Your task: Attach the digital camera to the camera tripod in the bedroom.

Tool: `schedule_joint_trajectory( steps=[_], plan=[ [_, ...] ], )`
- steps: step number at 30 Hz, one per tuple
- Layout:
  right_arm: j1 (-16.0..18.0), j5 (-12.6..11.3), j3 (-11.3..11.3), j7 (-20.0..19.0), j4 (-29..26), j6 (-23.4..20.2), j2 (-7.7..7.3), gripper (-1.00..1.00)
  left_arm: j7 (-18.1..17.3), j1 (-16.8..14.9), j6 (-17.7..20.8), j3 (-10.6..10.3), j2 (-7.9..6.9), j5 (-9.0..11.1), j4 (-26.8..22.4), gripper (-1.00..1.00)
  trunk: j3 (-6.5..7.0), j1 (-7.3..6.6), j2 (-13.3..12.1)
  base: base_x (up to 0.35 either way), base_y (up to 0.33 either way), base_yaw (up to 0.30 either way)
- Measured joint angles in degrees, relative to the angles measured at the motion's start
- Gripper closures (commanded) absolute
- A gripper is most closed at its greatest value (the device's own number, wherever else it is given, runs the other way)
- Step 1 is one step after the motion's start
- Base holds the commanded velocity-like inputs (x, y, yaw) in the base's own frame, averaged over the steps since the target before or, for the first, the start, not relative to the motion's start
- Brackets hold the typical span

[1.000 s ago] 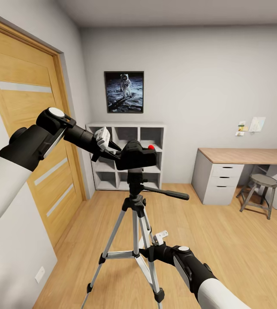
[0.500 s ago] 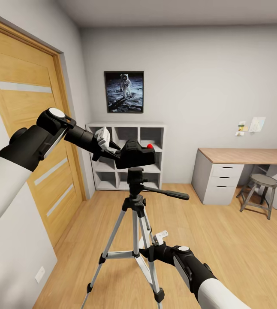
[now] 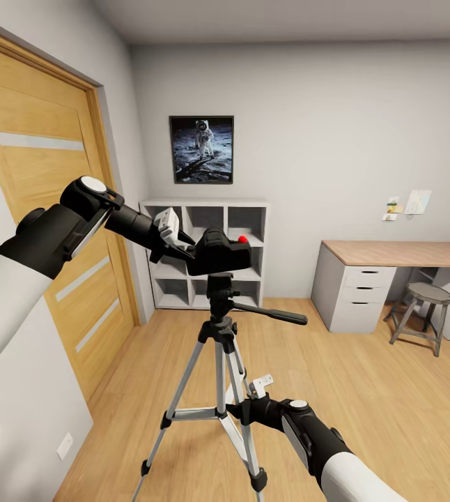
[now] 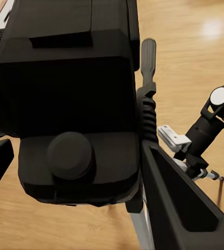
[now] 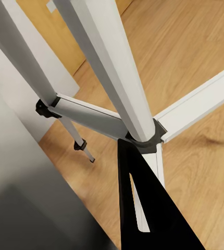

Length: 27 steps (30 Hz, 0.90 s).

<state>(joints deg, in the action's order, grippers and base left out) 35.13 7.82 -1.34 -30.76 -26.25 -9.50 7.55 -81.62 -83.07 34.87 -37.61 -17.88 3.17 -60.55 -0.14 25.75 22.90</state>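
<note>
The small black boxy digital camera [image 3: 219,255], with a red spot on its top, sits directly over the black head of the tall silver-legged camera tripod [image 3: 219,362]; from the head view its underside appears to meet the head, though the join itself is too dark to be sure of. The left pincer [image 3: 177,245] is closed on the camera's side, its black finger against the body. In the left wrist view the camera [image 4: 70,99] looms large between two dark fingers [image 4: 179,203], with a round knob on the face turned to the lens. Beyond it the tripod's long black pan handle [image 4: 147,62] points away over the light wood floor [image 4: 195,47].

The right pincer [image 3: 242,408] is low down at the tripod's centre column, where the silver braces meet. In the right wrist view one dark finger [image 5: 148,208] lies just beside the black brace hub [image 5: 143,140] and the silver column [image 5: 112,67]. I cannot tell whether this pincer is gripping the column.

The tripod stands in the bedroom, near the wooden door [image 3: 51,230]. Behind it is a white cube shelf unit [image 3: 249,230], and above that an astronaut poster [image 3: 201,149] hangs on the pale grey wall. To the right stands a wood-topped bench [image 3: 399,254] with white drawers, and a round stool [image 3: 423,307] just beside it.
</note>
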Motion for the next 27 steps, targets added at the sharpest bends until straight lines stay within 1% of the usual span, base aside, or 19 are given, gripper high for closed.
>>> schedule_joint_trajectory(
  steps=[27],
  plan=[
    [0.0,0.0,0.0,0.0,0.0,0.0,0.0,1.0,0.1,0.0,-0.3,-0.2,0.1,-0.1,0.4,1.0,0.0,0.0,0.0,0.0,0.0,0.0]
  ],
)
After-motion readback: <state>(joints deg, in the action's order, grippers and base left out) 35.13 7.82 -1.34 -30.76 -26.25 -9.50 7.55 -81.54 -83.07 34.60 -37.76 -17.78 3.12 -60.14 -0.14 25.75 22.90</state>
